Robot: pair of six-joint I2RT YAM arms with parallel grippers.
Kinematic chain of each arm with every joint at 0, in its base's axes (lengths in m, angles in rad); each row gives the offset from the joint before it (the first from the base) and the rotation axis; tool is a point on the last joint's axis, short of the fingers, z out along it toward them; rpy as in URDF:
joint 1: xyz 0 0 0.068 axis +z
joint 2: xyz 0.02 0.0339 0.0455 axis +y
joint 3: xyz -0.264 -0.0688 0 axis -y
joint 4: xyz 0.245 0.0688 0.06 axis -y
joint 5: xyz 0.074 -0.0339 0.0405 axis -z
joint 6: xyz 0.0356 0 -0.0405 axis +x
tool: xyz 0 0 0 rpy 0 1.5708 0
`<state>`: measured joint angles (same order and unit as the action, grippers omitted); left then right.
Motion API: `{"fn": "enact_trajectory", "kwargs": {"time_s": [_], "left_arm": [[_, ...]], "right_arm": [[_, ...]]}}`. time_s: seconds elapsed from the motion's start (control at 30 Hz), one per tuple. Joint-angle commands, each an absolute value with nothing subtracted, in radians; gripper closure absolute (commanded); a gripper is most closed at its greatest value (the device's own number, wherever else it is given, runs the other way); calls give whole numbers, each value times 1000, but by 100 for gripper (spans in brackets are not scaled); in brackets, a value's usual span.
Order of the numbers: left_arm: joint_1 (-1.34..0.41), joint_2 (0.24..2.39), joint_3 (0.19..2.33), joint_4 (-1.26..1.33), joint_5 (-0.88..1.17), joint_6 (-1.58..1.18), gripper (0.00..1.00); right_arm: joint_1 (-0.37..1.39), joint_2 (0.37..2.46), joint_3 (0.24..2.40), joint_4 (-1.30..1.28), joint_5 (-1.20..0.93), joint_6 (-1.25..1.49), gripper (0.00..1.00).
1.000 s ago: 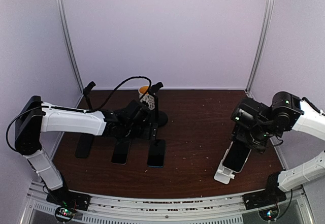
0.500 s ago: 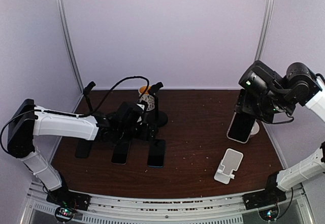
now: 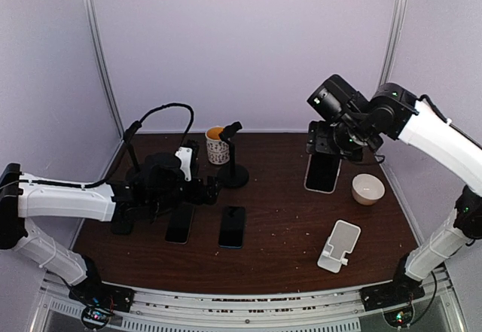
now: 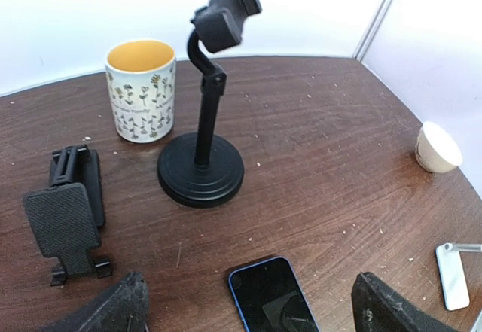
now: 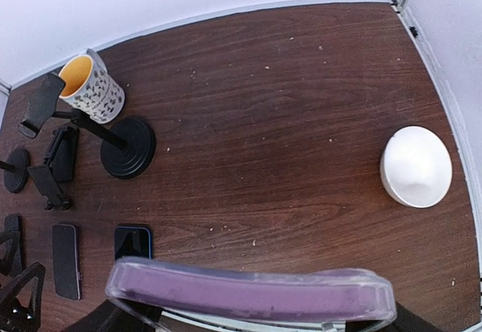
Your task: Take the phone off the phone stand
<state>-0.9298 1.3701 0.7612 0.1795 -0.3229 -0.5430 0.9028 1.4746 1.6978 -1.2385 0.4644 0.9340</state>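
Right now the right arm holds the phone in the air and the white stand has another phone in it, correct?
No. The right arm holds the phone in the air, but the white stand is empty, as the top external view shows.

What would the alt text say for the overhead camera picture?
The right gripper holds a phone upright above a dark wooden table, clear of the empty white phone stand near the front edge. The left arm stretches low across the left side, by two dark phones lying flat.
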Motion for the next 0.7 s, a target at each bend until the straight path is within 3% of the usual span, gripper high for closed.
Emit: {"fn": "enact_trajectory", "kwargs": {"time_s": [0.0,0.67], "left_arm": [[-923,1319,739,243,-402,-533,2],[-826,1230,712,149,-469,-617,2]], "right_arm": [[879,1527,1714,-1087,376,851,40],[839,1805,1588,-869,51,830,40]]}}
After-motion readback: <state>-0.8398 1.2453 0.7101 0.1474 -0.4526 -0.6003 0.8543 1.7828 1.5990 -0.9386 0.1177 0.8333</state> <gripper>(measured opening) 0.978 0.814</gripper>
